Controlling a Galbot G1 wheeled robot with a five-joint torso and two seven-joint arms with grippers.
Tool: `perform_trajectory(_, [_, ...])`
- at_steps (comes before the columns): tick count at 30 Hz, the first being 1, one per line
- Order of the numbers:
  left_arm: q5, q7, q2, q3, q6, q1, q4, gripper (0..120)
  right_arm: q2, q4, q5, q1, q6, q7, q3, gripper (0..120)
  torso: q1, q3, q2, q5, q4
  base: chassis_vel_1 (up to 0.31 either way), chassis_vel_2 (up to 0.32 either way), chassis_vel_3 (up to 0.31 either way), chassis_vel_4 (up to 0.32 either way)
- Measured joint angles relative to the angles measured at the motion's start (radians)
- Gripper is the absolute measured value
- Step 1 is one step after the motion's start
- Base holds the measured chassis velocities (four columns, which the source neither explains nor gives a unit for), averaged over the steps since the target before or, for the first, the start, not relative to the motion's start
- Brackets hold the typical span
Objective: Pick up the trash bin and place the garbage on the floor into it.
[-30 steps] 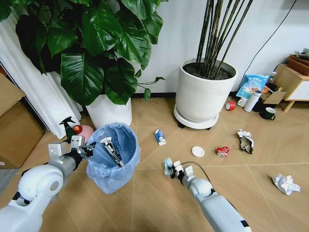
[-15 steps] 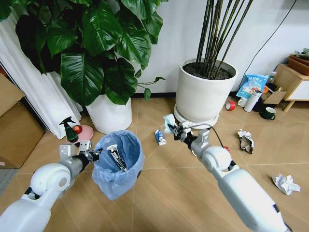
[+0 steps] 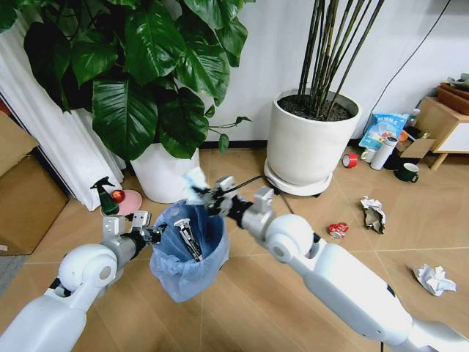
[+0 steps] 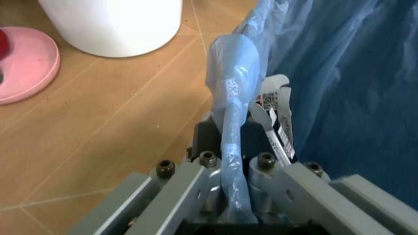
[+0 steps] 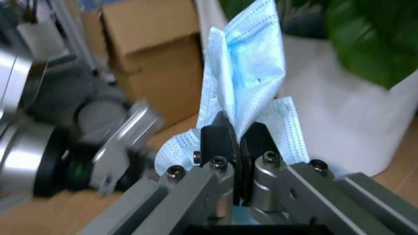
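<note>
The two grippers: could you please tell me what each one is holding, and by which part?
The left gripper pinches the rim of the small bin lined with a light-blue plastic bag. The right gripper clamps a crumpled light-blue face mask near its lower middle.

Left tool (image 3: 152, 233) clamped low, right tool (image 3: 207, 195) clamped, arm extended across

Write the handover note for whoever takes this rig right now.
Left gripper: jaws shut on the trash bin rim, bin held off the floor.
Right gripper: jaws shut on a pale blue face mask, at the bin's far rim.
Done: a dark wrapper is inside the bin.
Left: mask not released; red can and two paper wads lie on the floor.
</note>
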Motion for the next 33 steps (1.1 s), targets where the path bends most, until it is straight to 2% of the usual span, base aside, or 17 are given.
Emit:
perform_trajectory(4, [-0.004, 0.0, 0.002, -0.007, 0.0, 0.003, 0.0, 0, -0.006, -0.019, -0.037, 0.003, -0.015, -0.022, -0.015, 8, 0.0, 0.0, 0.0, 0.0001, -0.0003, 0.0, 0.0, 0.0, 0.0])
perform_trajectory(6, [-0.005, 0.0, 0.002, -0.01, 0.0, 0.005, -0.001, 0, -0.003, -0.034, -0.058, 0.003, -0.016, -0.025, -0.021, 19, 0.0, 0.0, 0.0, 0.0, -0.0003, 0.0, 0.0, 0.0, 0.0])
perform_trajectory(7, [-0.005, 0.0, 0.002, -0.01, 0.0, 0.005, -0.001, 0, -0.003, -0.034, -0.058, 0.003, -0.016, -0.025, -0.021, 19, 0.0, 0.0, 0.0, 0.0, -0.0003, 0.0, 0.0, 0.0, 0.0])
perform_trajectory(10, [-0.006, 0.0, -0.003, -0.01, 0.0, 0.0, -0.001, 0, 0.005, -0.048, -0.076, 0.005, -0.016, -0.027, -0.031, 33, 0.0, 0.0, 0.0, 0.0, -0.0001, 0.0, 0.0, 0.0, 0.0])
perform_trajectory(11, [-0.006, 0.0, -0.003, -0.01, 0.0, 0.0, -0.001, 0, 0.005, -0.048, -0.076, 0.005, -0.016, -0.027, -0.031, 33, 0.0, 0.0, 0.0, 0.0, -0.0001, 0.0, 0.0, 0.0, 0.0])
perform_trajectory(13, [-0.008, 0.0, -0.003, -0.01, 0.0, -0.002, -0.002, 0, 0.007, -0.052, -0.08, 0.005, -0.015, -0.027, -0.033, 41, 0.0, 0.0, 0.0, 0.0001, -0.0002, 0.0, 0.0, 0.0, 0.0])
perform_trajectory(15, [-0.008, 0.0, -0.003, -0.01, 0.0, -0.004, -0.002, 0, 0.007, -0.054, -0.081, 0.003, -0.014, -0.028, -0.034, 53, 0.0, 0.0, 0.0, 0.0, -0.0002, 0.0, 0.0, 0.0, 0.0])
perform_trajectory(16, [-0.008, 0.0, -0.003, -0.01, 0.0, -0.004, -0.002, 0, 0.007, -0.054, -0.081, 0.003, -0.014, -0.028, -0.034, 53, 0.0, 0.0, 0.0, 0.0, -0.0002, 0.0, 0.0, 0.0, 0.0])
perform_trajectory(19, [-0.009, 0.0, -0.002, -0.01, 0.0, -0.006, -0.001, 0, 0.013, -0.059, -0.084, 0.002, -0.008, -0.028, -0.034, 67, 0.0, 0.0, 0.0, 0.0, -0.0002, 0.0, 0.0, 0.0, 0.0])
perform_trajectory(22, [-0.009, 0.0, -0.003, -0.01, 0.0, -0.008, -0.002, 0, 0.023, -0.06, -0.086, 0.001, 0.0, -0.02, -0.031, 75, 0.0, 0.0, 0.0, 0.0001, -0.0002, 0.0, 0.0, 0.0, 0.0])
perform_trajectory(24, [-0.009, 0.0, -0.007, -0.014, 0.0, -0.007, -0.003, 0, 0.037, -0.052, -0.094, -0.008, -0.013, 0.034, -0.002, 85, 0.0, 0.0, 0.0, 0.0, 0.0001, 0.0, 0.0, 0.0, 0.0])
perform_trajectory(25, [-0.009, 0.0, -0.007, -0.014, 0.0, -0.007, -0.003, 0, 0.037, -0.052, -0.094, -0.008, -0.013, 0.034, -0.002, 85, 0.0, 0.0, 0.0, 0.0, 0.0001, 0.0, 0.0, 0.0, 0.0])
perform_trajectory(27, [-0.009, 0.001, -0.007, -0.024, -0.001, 0.0, -0.01, 0, 0.027, -0.032, -0.113, -0.035, -0.048, 0.078, 0.058, 94, 0.0, 0.0, 0.0, 0.0002, 0.0002, 0.0, 0.0, 0.0, 0.0])
perform_trajectory(29, [-0.009, 0.002, -0.007, -0.027, -0.001, 0.004, -0.013, 0, 0.02, -0.028, -0.121, -0.046, -0.053, 0.086, 0.078, 96, 0.0, 0.0, 0.0, 0.0002, 0.0001, 0.0, 0.0, 0.0, 0.0])
perform_trajectory(32, [-0.004, 0.007, -0.009, -0.038, -0.001, 0.019, -0.022, 0, -0.027, -0.011, -0.165, -0.128, -0.054, 0.106, 0.192, 100, 0.0, 0.0, 0.0, 0.0004, 0.0004, 0.0, 0.0, 0.0, 0.0])
perform_trajectory(33, [-0.004, 0.007, -0.009, -0.038, -0.001, 0.019, -0.022, 0, -0.027, -0.011, -0.165, -0.128, -0.054, 0.106, 0.192, 100, 0.0, 0.0, 0.0, 0.0004, 0.0004, 0.0, 0.0, 0.0, 0.0])
